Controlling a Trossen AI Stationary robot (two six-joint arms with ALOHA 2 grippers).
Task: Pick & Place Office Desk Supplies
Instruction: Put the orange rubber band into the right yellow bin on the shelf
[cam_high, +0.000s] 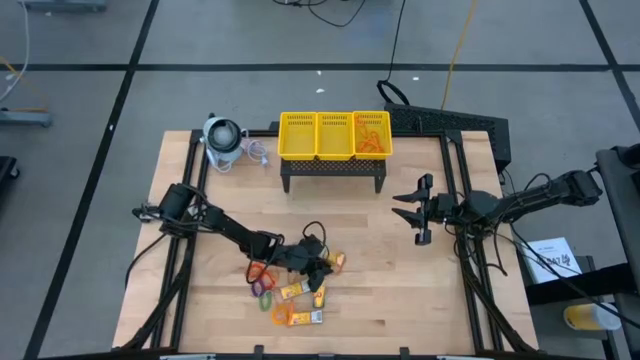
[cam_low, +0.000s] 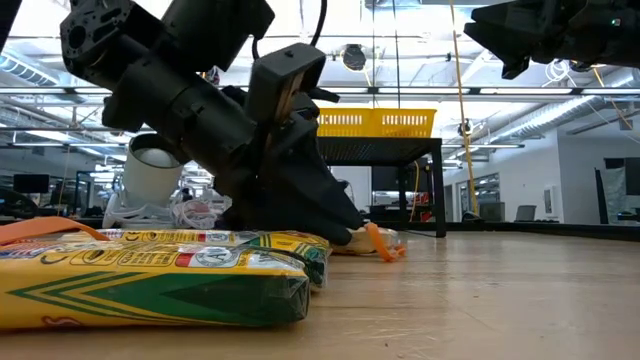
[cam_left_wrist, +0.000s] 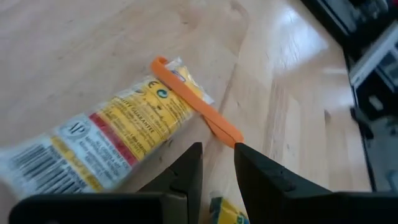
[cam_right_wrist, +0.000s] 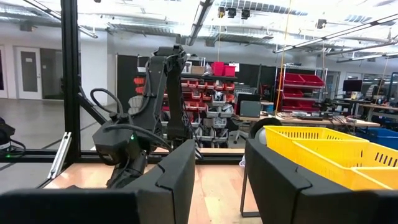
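Note:
A yellow packet with a white label (cam_left_wrist: 118, 130) lies flat on the wooden table, and a thin orange rubber band (cam_left_wrist: 193, 99) lies across its end. My left gripper (cam_left_wrist: 217, 155) slants down at the table just short of the band's near end (cam_left_wrist: 231, 135). Its fingers stand a narrow gap apart with wood and the end of a yellow-green packet showing between them. In the high view it (cam_high: 322, 262) is among the packets (cam_high: 293, 291) and coloured rings (cam_high: 262, 280). My right gripper (cam_high: 415, 212) waits open, raised over the table's right side. My left gripper has one fingertip (cam_left_wrist: 244, 149) right beside the orange band's near end (cam_left_wrist: 231, 135), which lies on the table. Whether the fingertip touches the band, I cannot tell. Nothing is held between the two fingers.
A yellow mesh basket with three compartments (cam_high: 335, 135) stands on a black stand at the table's far middle, with orange items in its right compartment (cam_high: 372, 142). A grey-white round device with a cord (cam_high: 222, 140) sits at the far left. Bare wood lies to the right of the pile.

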